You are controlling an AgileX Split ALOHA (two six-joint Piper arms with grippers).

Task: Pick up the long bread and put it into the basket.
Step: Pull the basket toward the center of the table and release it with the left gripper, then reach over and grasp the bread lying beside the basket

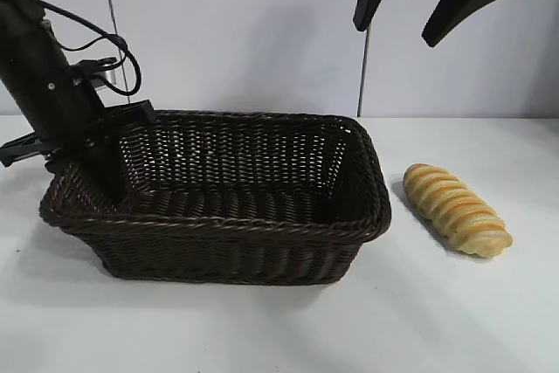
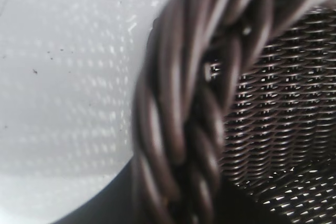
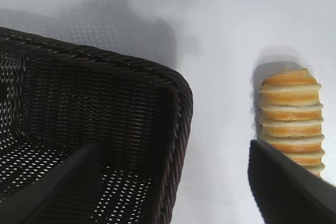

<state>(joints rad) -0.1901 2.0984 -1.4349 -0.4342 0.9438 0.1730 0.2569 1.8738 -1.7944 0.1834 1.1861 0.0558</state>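
The long bread (image 1: pixel 456 210), golden with orange-brown ridges, lies on the white table just right of the basket (image 1: pixel 236 226), a dark brown wicker one. My left gripper (image 1: pixel 94 174) is down at the basket's left end, over its braided rim (image 2: pixel 184 103), which fills the left wrist view. My right gripper (image 1: pixel 397 31) hangs open high above the gap between basket and bread, holding nothing. In the right wrist view this right gripper (image 3: pixel 173 153) looks down on the basket's right corner (image 3: pixel 181 98) and the long bread (image 3: pixel 291 111), one dark finger (image 3: pixel 286 187) covering the loaf's end.
The white table (image 1: pixel 454 321) stretches in front of and to the right of the basket. A pale wall stands behind. A black cable (image 1: pixel 122 54) loops off the left arm above the basket's back left corner.
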